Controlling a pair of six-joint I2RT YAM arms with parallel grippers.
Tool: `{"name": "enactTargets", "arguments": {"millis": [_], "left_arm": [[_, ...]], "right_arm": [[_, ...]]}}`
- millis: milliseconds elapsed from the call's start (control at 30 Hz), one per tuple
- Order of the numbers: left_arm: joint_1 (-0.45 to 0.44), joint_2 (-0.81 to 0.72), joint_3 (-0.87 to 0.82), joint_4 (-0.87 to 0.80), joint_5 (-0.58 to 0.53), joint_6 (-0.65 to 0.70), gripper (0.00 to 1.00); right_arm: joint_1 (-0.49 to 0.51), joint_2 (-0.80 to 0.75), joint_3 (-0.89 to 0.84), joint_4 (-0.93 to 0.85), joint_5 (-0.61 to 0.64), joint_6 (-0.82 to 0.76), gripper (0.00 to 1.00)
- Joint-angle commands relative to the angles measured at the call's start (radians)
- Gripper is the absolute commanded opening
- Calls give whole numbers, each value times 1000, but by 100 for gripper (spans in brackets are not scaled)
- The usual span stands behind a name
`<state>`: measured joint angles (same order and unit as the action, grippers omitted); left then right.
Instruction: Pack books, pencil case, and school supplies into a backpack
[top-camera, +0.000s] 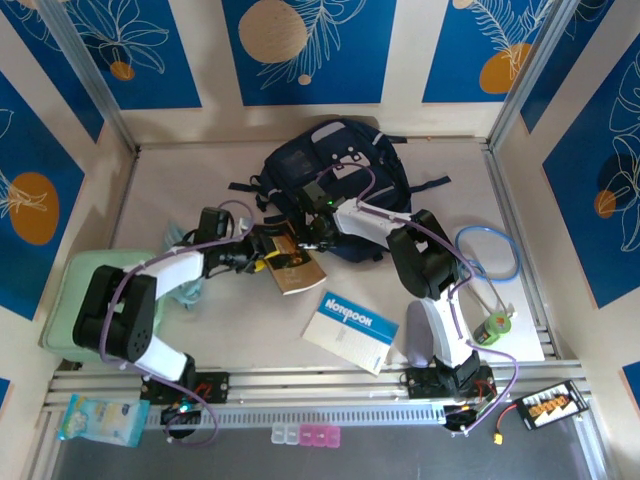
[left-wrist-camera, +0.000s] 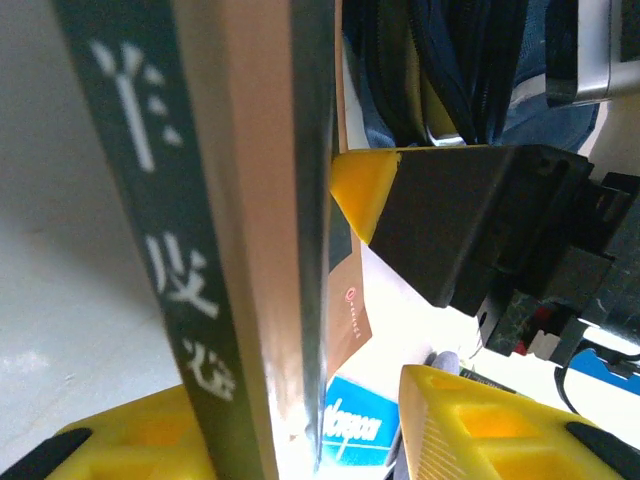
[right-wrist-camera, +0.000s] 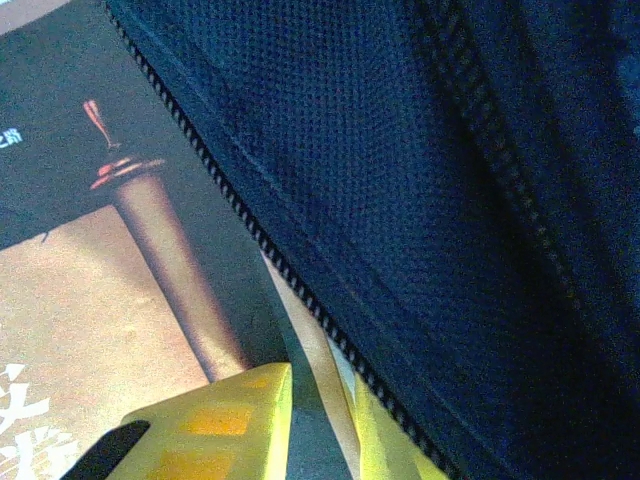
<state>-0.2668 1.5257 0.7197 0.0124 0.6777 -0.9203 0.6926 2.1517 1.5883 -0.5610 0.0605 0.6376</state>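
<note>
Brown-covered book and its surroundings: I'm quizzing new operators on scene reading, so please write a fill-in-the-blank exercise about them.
1. The fingers of the left gripper, on either side of the brown-covered book, are coloured ___.
2. The white-and-blue booklet lying flat on the table bears the word ___.
3. In the right wrist view, a ___ runs along the edge of the backpack's navy fabric.
Missing words: yellow; Notebook; zipper.
</note>
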Motion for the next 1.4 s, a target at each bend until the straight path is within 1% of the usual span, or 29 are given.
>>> {"name": "enactTargets", "arguments": {"millis": [0, 67, 133, 233, 300, 400, 467, 533, 700, 833, 933, 1033, 1100, 1233, 1367], "left_arm": [[-14, 22, 24, 65, 54, 7, 38], [-14, 19, 39, 26, 39, 36, 37], [-14, 9, 51, -19, 10, 68, 34], [-14, -18, 67, -75, -30, 108, 23], [-13, -40, 69, -96, -45, 126, 18], [-9, -84, 66, -134, -74, 149, 7], [-8, -130, 70, -165, -91, 170, 1], [-5, -179, 77, -192, -116, 187, 0], [-4, -283, 126, -185, -151, 168, 0], [-4, -313, 181, -53, -138, 102, 0], [-5, -292, 215, 76, -133, 34, 0], [-6, -245, 225, 256, -126, -84, 0], [-6, -204, 234, 379, -112, -158, 0], [-17, -131, 293, 464, -114, -253, 0], [-29, -83, 302, 593, -141, -367, 0]], "right_arm": [[24, 86, -47, -63, -39, 25, 23], [23, 82, -41, -78, -30, 29, 23], [22, 71, -40, -86, -24, 30, 23], [22, 41, -33, -100, -9, 34, 24], [24, 8, -24, -111, -2, 33, 25], [24, -75, -16, -115, 11, 28, 31], [22, -154, -28, -92, 23, 31, 39], [15, -229, -51, -59, 27, 46, 47], [-28, -430, -155, 59, -6, 100, 54], [-101, -582, -306, 223, -88, 174, 65], [-190, -667, -432, 389, -209, 271, 74], [-276, -708, -532, 554, -345, 377, 78], [-310, -718, -576, 663, -417, 437, 82], [-331, -689, -607, 872, -530, 567, 87], [-324, -637, -629, 1084, -571, 691, 92]]}}
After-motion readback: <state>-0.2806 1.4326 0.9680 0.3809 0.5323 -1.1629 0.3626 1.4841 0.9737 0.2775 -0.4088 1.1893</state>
